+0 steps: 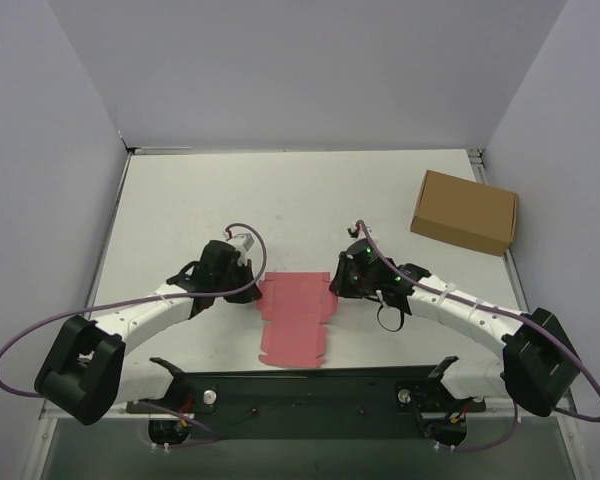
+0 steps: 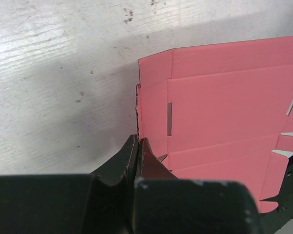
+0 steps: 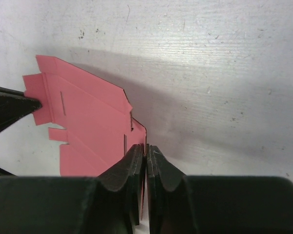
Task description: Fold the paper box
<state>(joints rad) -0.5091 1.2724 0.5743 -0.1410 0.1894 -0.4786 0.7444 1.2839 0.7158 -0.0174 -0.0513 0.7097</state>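
On tabletop [image 1: 180, 200] centre-front, left claw [image 2: 138, 141] clamps left edge of paper box [image 1: 293, 318], a mostly flat pink sheet; right claw [image 3: 146, 146] opens at its right edge, both edges lifted slightly. Brown box [image 1: 465, 211] sits far right, well apart.

No legible writing in any view.
The flat pink-red die-cut card sheet [image 1: 292, 318], the brown cardboard box [image 1: 464, 211] and the white tabletop [image 1: 180, 200] show no readable lettering, labels or numbers.
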